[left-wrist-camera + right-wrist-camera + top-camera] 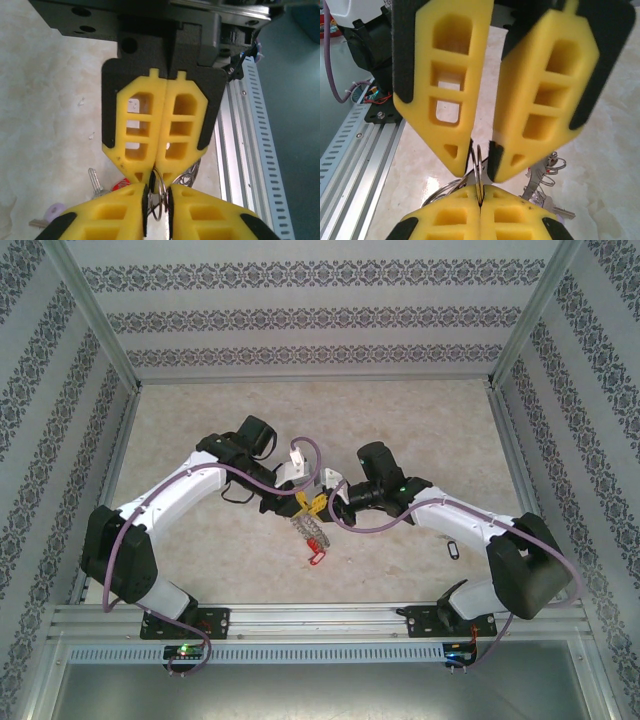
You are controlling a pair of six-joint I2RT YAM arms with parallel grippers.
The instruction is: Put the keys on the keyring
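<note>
Right fingers (445, 217) pinched shut on the keyring (478, 167); left fingers (447, 115) a crack apart around the same ring (keys (540, 192) bunched just beside, red tag (318, 558) showing, table (200, 420) underneath).

Only a thin arc of the keyring (478, 156) shows; the rest disappears into the closed seam of the right gripper (480, 194). Beside the keyring, keys (545, 200) are blurred and partly behind that gripper. In the left wrist view, 1 key (95, 181) near the keyring is half covered by the left gripper (157, 194), and a pale purple blob (55, 212) is too blurred to name.
</note>
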